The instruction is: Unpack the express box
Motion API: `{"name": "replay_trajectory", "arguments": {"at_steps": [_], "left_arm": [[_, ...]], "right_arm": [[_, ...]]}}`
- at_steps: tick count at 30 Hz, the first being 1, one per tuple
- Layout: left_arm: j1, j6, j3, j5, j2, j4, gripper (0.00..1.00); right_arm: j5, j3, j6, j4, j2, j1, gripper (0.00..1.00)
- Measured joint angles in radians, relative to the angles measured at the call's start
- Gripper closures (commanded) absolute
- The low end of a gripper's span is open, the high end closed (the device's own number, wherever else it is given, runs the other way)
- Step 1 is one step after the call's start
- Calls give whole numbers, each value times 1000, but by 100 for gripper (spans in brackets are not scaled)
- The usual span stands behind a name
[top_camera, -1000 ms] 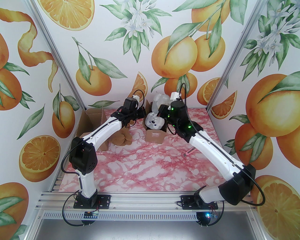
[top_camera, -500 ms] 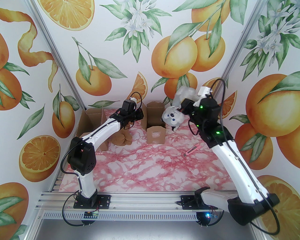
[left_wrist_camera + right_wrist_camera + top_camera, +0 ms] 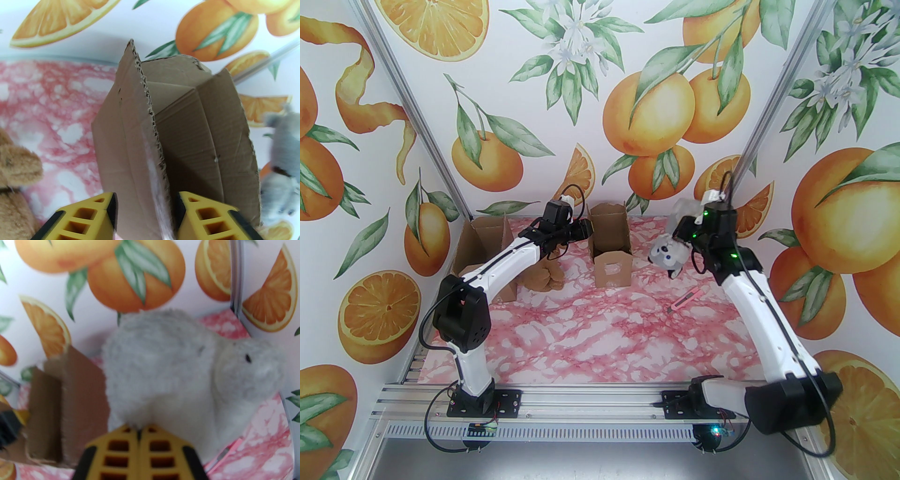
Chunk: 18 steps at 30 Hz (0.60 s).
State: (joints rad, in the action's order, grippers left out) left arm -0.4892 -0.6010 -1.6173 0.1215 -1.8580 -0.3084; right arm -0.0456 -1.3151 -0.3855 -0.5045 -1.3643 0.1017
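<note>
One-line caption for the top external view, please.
Right gripper holds the grey plush toy aloft beside the open cardboard box; left gripper, jaws open, straddles one flap.

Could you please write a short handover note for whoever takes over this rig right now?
Left tool: open, jaws either side of a flap of the express box.
Right tool: shut on the grey plush dog, held up right of that box.
Done: dog is out; brown teddy bear lies on the table left of the box.
Left: set the dog down, release.
</note>
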Motion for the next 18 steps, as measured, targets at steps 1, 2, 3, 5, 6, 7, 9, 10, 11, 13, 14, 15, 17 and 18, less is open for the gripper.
{"name": "replay_trajectory", "arguments": {"at_steps": [1, 2, 3, 5, 6, 7, 9, 10, 11, 13, 14, 15, 17, 18], "left_arm": [[0, 6, 1, 2, 6, 3, 37], [0, 11, 2, 0, 14, 6, 35], [0, 19, 3, -2, 22, 11, 34], [0, 38, 4, -7, 40, 19, 32], [0, 48, 4, -10, 49, 23, 31], [0, 58, 5, -14, 58, 25, 30], [0, 87, 6, -25, 78, 31, 29], [0, 105, 6, -31, 87, 34, 29], [0, 122, 6, -39, 98, 37, 28], [0, 163, 14, -59, 122, 48, 26], [0, 189, 25, -71, 139, 55, 25], [0, 214, 37, -82, 153, 60, 25], [3, 267, 66, -104, 181, 69, 21], [5, 300, 84, -116, 194, 79, 17]], "right_arm": [[5, 6, 14, -4, -23, 0, 100], [10, 9, 29, -9, -48, 0, 100], [15, 10, 42, -15, -74, 0, 100], [25, 11, 63, -20, -124, 0, 100], [28, 13, 71, -19, -149, 0, 100], [28, 15, 75, -17, -167, 0, 100], [27, 28, 85, -13, -208, 0, 100], [27, 32, 89, -13, -225, 0, 100], [27, 35, 93, -11, -248, 0, 100], [25, 42, 100, -2, -283, 0, 100], [21, 46, 101, 8, -300, 0, 100], [17, 51, 104, 19, -314, 0, 100], [10, 60, 105, 45, -328, 0, 84], [6, 61, 105, 58, -334, 0, 65]]}}
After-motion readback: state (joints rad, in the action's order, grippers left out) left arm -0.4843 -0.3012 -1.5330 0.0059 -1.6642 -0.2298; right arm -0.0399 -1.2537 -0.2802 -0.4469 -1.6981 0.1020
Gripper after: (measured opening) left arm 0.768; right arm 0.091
